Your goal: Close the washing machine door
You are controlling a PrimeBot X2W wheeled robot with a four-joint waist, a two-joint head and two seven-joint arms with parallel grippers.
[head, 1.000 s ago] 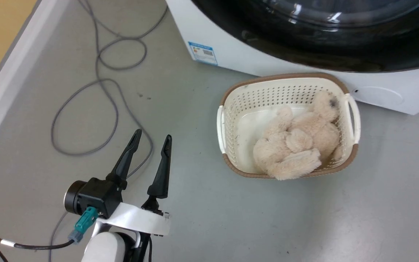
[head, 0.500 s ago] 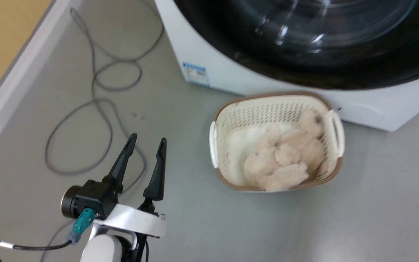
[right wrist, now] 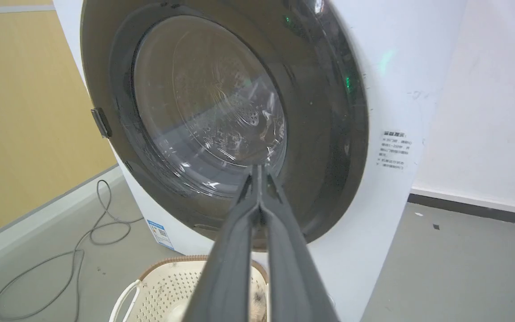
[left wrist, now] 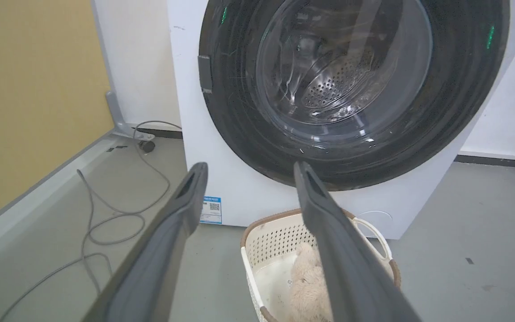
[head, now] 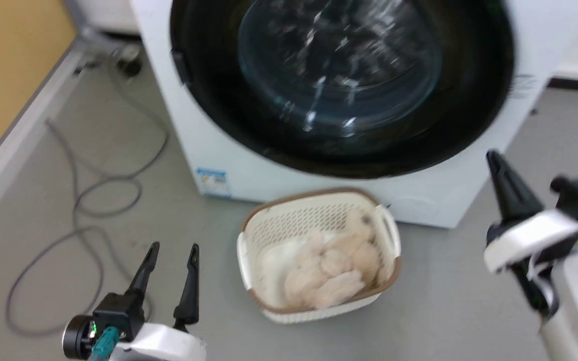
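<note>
Head view: a smooth grey floor (head: 444, 301) is seen, bounded on the left by a pale skirting ledge (head: 13, 150) below a yellow wall (head: 8, 65). A grey cable (head: 83, 200) is looped loosely over the floor beside the washing machine (head: 249, 170), which is stood on the floor and marked low down with a small blue sticker (head: 212, 181). The washing machine door (head: 339, 85) is found at the top of the view, laid flat against the white front as far as can be told; the picture is blurred. A cream laundry basket (head: 249, 220) is set just in front of the machine, and a beige plush toy (head: 329, 271) is held inside it. The left gripper (head: 174, 246) is kept over bare floor with its fingers parted and nothing between them. The right gripper (head: 492, 156) is raised near the machine's lower right corner. In the right wrist view its fingers (right wrist: 239, 232) are seen pressed together, empty, and a white wall (right wrist: 485, 89) with a dark baseboard (right wrist: 476, 208) is shown behind the machine.
</note>
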